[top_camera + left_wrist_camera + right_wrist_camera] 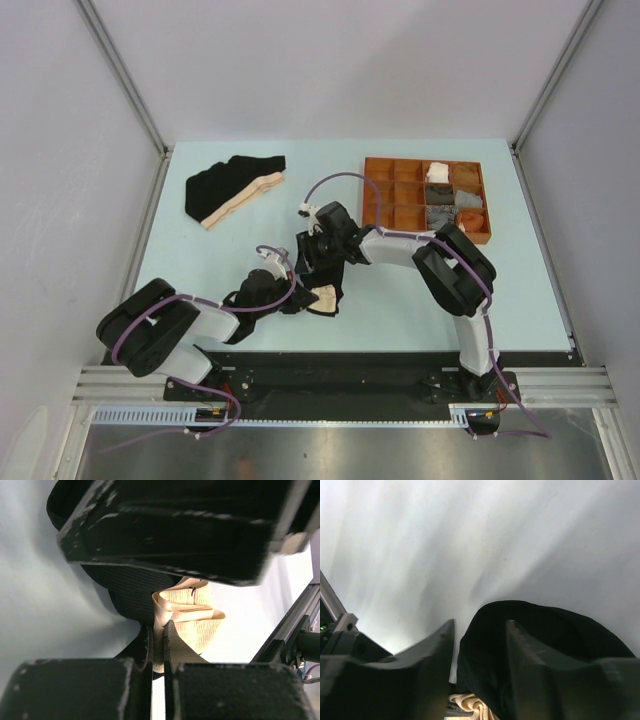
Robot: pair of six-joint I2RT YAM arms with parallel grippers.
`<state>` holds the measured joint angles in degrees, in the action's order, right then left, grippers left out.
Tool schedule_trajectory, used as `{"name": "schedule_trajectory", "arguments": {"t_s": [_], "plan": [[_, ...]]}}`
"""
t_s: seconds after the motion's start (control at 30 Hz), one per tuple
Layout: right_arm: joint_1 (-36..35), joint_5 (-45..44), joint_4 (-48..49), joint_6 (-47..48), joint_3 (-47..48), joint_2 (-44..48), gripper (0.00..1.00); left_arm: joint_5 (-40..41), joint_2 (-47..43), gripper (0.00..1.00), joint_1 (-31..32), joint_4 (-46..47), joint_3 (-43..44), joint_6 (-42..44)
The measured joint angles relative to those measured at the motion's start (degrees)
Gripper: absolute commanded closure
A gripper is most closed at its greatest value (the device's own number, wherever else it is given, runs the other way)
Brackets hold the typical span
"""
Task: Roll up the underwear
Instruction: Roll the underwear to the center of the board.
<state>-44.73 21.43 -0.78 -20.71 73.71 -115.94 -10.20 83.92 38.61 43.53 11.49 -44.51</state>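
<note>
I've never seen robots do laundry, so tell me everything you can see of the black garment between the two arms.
It is a black brief of soft, finely ribbed cloth with a beige waistband. It is bunched and partly folded rather than flat. It sits on the near part of the pale blue table, between the two arms. The left gripper is shut on the waistband, pinching its folds. The right gripper stands open astride a hump of the black cloth.
</note>
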Motion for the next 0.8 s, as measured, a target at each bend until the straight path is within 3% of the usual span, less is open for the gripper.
{"name": "schedule_trajectory", "arguments": {"t_s": [0.03, 0.07, 0.1, 0.8], "plan": [[-0.2, 0.0, -0.5, 0.3, 0.5, -0.5, 0.85, 0.0, -0.1, 1.00, 0.0, 0.0, 0.0, 0.0], [-0.4, -0.1, -1.0, 0.7, 1.0, -1.0, 0.97, 0.0, -0.1, 1.00, 0.0, -0.1, 0.0, 0.0], [-0.6, -0.2, -1.4, 1.1, 1.3, -1.5, 1.00, 0.0, -0.1, 1.00, 0.0, -0.1, 0.0, 0.0], [1.1, -10.4, -13.8, 2.5, 1.9, 6.1, 1.00, 0.4, 0.3, 1.00, 0.0, 0.1, -0.2, -0.9]]}}
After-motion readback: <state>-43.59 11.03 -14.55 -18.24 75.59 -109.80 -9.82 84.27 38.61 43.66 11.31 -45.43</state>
